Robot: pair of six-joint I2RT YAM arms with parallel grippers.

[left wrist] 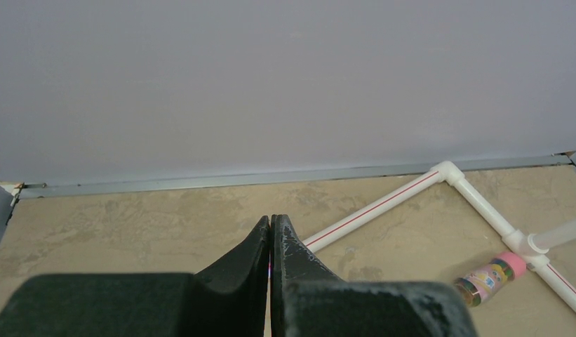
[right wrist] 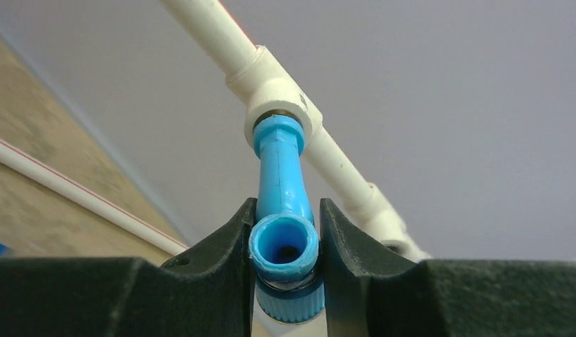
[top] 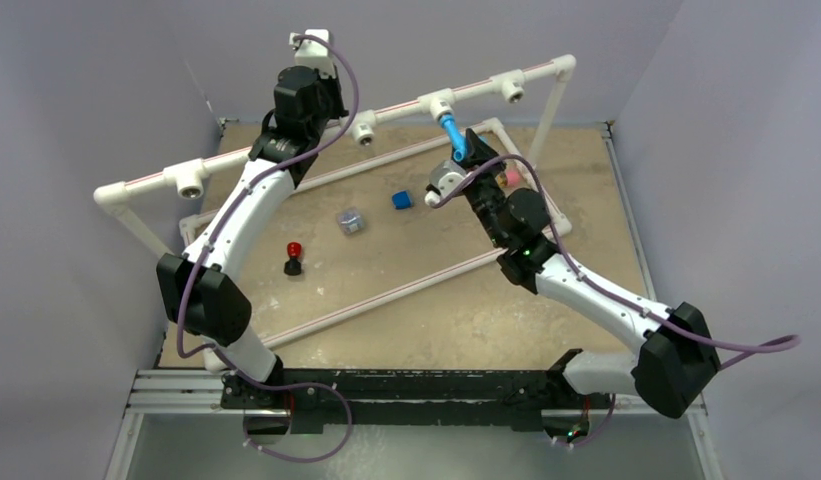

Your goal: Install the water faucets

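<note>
Faucet (right wrist: 281,175) plugged into white pipe tee (right wrist: 281,105) toward 12 o'clock above surface (top: 466,310); we see right jaws clamped on it, left jaws at 11 o'clock pressed fully together.

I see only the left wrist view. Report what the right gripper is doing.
Observer: The right gripper is shut on a light-blue plastic faucet, whose far end sits in the mouth of a white plastic tee fitting.
Operator: Count the fittings with no faucet.
Observer: Three other tee fittings on the raised white pipe are bare.
Operator: Name what lies loose mid-table.
Observer: A small dark-blue cube, a clear box and a red-capped black piece.
</note>
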